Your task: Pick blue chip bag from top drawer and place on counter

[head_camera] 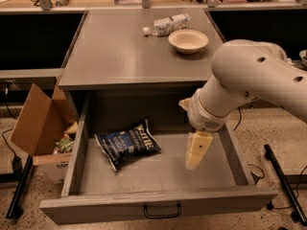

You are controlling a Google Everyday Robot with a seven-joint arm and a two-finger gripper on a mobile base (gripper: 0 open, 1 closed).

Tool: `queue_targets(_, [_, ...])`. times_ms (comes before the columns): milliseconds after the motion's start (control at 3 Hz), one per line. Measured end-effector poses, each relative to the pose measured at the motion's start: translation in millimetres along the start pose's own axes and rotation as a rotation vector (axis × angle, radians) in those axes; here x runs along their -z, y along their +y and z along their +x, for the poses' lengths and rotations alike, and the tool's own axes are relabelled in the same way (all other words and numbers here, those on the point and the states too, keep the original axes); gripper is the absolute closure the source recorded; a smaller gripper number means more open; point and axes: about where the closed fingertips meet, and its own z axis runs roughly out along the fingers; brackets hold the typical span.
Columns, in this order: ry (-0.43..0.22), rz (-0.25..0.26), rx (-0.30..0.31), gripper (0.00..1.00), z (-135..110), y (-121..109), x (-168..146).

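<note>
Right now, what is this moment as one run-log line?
phase: pre-grasp | claw: in top drawer, right of blue chip bag, apart | counter: water bottle, bowl

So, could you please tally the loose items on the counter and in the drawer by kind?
chip bag: 1, in the drawer
bottle: 1, on the counter
bowl: 1, on the counter
Total: 3
The end effector hangs over the drawer floor, right of the chip bag and apart from it.
</note>
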Motion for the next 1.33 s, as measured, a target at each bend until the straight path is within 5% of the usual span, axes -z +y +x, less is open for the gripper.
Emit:
queue_targets(667, [-0.019, -0.031, 0.050, 0.00, -7.2, -5.5, -23.8])
queue_targets(1333, [-0.078, -0.098, 0.153, 0.00, -24.1, -25.9, -98.8])
